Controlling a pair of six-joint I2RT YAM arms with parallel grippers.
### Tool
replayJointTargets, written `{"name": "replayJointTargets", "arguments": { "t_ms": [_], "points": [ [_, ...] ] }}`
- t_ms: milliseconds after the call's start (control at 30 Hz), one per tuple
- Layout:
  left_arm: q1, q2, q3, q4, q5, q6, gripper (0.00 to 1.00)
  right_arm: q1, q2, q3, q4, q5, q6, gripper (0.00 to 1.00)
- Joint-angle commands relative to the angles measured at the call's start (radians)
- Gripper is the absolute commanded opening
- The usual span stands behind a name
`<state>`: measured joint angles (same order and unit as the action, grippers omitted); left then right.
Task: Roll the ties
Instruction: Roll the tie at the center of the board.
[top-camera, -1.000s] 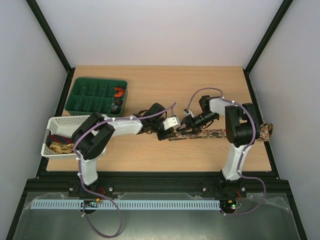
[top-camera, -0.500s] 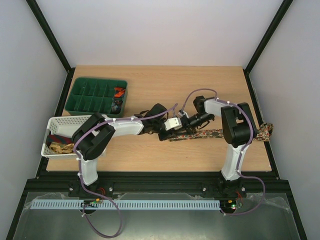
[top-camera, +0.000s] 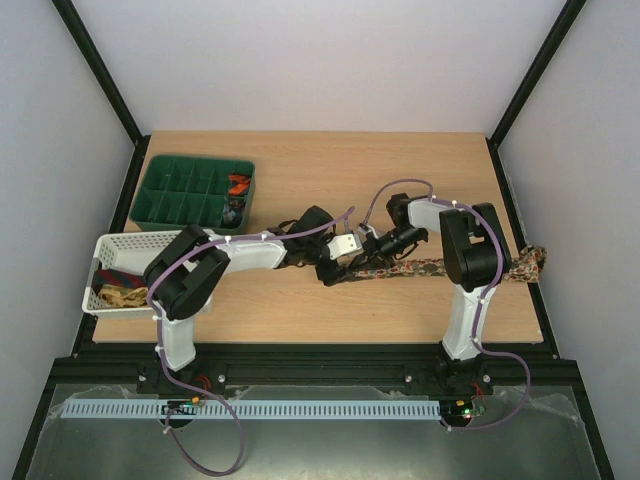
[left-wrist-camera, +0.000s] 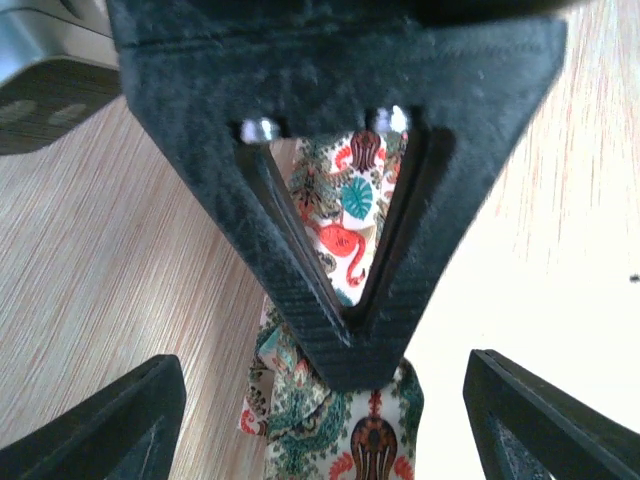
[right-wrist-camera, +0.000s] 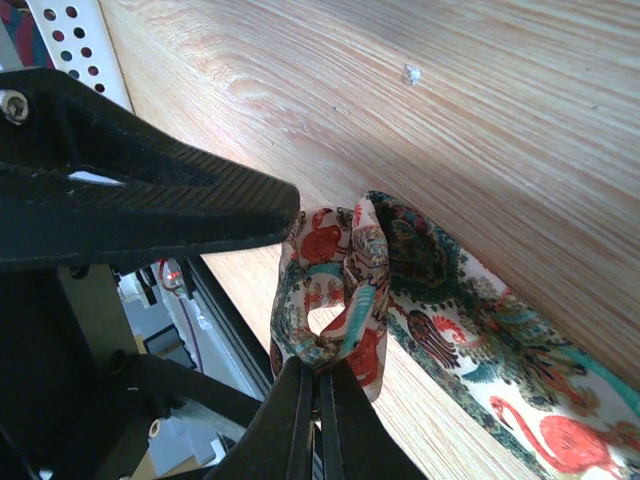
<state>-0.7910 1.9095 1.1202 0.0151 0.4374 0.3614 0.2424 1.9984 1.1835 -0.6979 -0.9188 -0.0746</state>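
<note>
A long floral-patterned tie (top-camera: 430, 268) lies across the right half of the table, its far end drooping over the right edge. Its near end is folded into a small loop (right-wrist-camera: 335, 290), and my right gripper (right-wrist-camera: 322, 385) is shut on the base of that loop. In the left wrist view my left gripper (left-wrist-camera: 325, 420) stands open, its fingers (left-wrist-camera: 100, 430) wide on either side of the tie (left-wrist-camera: 300, 420) and of the right gripper's black tip. In the top view both grippers meet at the tie's left end, the left gripper (top-camera: 335, 264) beside the right gripper (top-camera: 372, 250).
A green compartment tray (top-camera: 160, 205) at the back left holds an orange-red coil (top-camera: 238, 183) and a dark coil (top-camera: 233, 210). A white perforated basket (top-camera: 125, 243) at the left edge holds more ties, one gold-patterned (top-camera: 120, 296).
My right gripper has closed on the folded end of the tie. My left gripper has opened and let go of it. My right gripper sits slightly further left than a second ago.
</note>
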Motion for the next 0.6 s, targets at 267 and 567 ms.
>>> {"name": "replayJointTargets", "arguments": {
  "t_ms": [267,567],
  "points": [
    [-0.035,0.079,0.039,-0.040,-0.063,0.052,0.86,-0.005,0.014,0.012,-0.035,-0.029,-0.008,0.01],
    [-0.038,0.088,0.042,-0.114,-0.114,0.119,0.62,-0.009,0.013,0.018,-0.058,-0.058,-0.023,0.01]
  ]
}}
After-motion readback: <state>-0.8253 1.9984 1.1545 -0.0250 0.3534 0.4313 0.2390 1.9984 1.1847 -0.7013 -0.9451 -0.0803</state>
